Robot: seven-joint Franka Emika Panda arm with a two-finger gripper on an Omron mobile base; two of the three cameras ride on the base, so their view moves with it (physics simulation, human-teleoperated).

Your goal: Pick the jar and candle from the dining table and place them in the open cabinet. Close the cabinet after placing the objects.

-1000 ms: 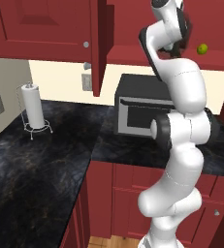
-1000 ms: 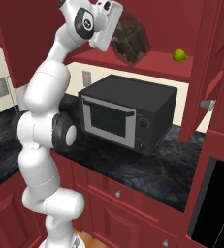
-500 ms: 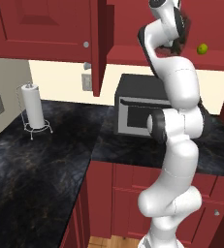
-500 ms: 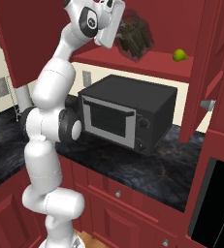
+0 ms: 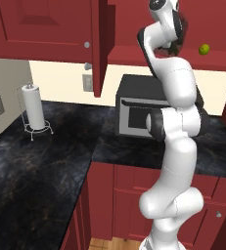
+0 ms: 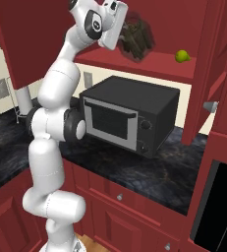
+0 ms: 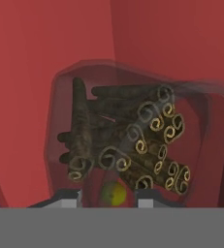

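The tool [image 6: 126, 35] grips the jar [image 6: 136, 39] of dark rolled sticks inside the red cabinet [image 6: 149, 65], a green ball [image 6: 183, 56] well apart on the shelf.

Glossy white arm [image 5: 175, 146] built of rounded, bulbous segments, smooth-shelled, without visible cables or screws. Dark grey to black rings and round caps at the joints, one large dark disc on the side of the mid-arm joint [image 6: 75, 129]. Fat white rounded link at the bottom above a narrower base. Wrist section with a black round cap carrying a small pale mark [image 6: 94, 20]. White boxy hand block at the end [image 6: 112, 24]. Small pale grey finger tips [image 7: 146, 199] on the tool, square-edged.
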